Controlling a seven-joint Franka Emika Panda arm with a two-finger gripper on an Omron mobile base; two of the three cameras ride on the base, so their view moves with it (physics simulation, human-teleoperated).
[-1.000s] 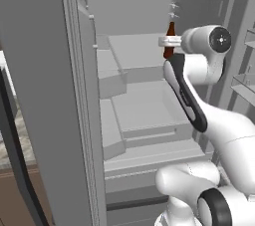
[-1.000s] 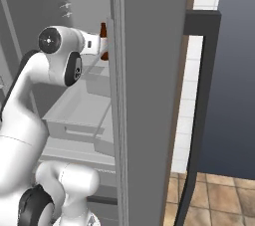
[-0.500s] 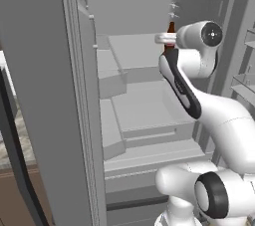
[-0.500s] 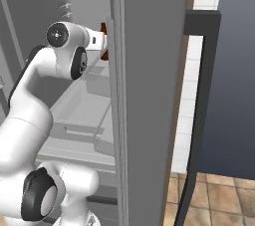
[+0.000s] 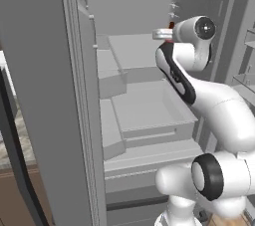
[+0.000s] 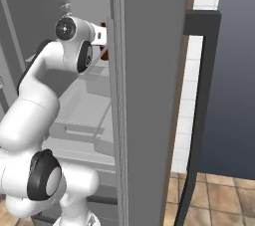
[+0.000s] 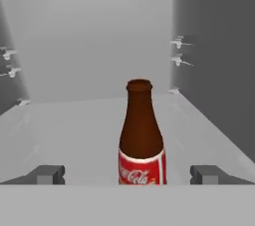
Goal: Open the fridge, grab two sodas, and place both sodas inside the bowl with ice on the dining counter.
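Inside the open fridge (image 5: 60,95), the cola bottle (image 7: 141,138) stood upright on a pale shelf (image 7: 74,125), squarely between the two finger tips of the gripper (image 7: 127,174), which was spread wide with nothing in its grasp and a clear gap to the glass on either side. Behind the bottle rose the grey back wall (image 7: 89,41), with small shelf pegs (image 7: 179,51) along the side walls. From the right base view, the gripper hid the middle of the bottle.

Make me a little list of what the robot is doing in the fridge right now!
fridge: door open, grey shelves inside
cola bottle: standing upright on a shelf, brown with a red label
tool: open, one tip on each side of the bottle, not squeezing it
arm: reaching into the upper part of the fridge
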